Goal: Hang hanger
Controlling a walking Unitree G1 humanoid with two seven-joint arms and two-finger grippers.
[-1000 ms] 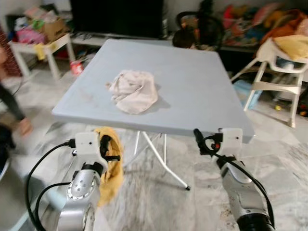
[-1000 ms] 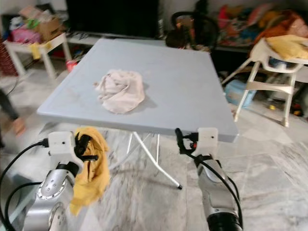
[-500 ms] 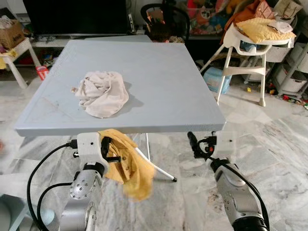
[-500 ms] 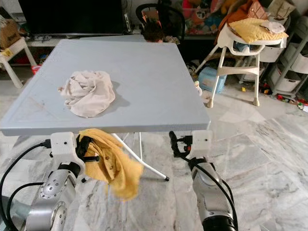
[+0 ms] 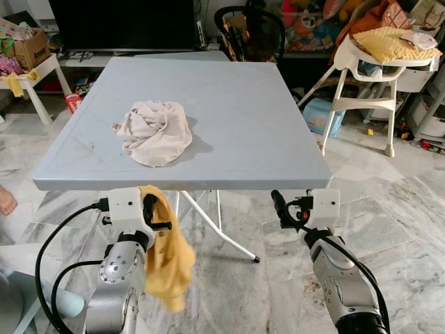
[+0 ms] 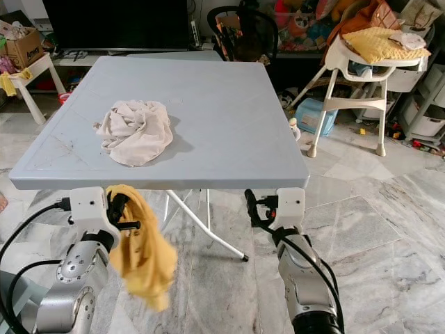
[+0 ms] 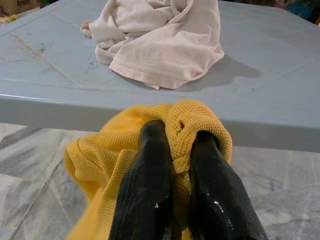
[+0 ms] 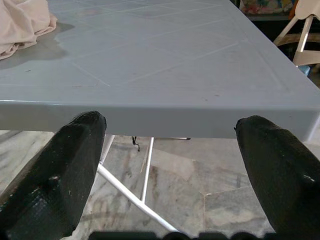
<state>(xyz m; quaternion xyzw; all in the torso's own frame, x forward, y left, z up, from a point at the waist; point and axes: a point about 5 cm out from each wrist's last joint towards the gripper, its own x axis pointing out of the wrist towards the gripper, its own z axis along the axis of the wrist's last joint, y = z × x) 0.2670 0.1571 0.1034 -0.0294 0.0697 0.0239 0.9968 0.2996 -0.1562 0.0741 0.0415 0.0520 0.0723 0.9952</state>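
Left wrist view has the left hand (image 7: 181, 165) pinched tight on a fold of one yellow garment (image 7: 100, 165), which hangs down from its fingers just short of the tabletop (image 5: 229, 104) edge; no hanger can be made out, so which way one lies from either hand I cannot tell. One crumpled beige cloth (image 5: 156, 131) sits on the tabletop ahead of the left hand, the nearer of the two to it, while the right hand (image 8: 170, 150) waits wide open and empty at the near edge, well apart from the cloth.
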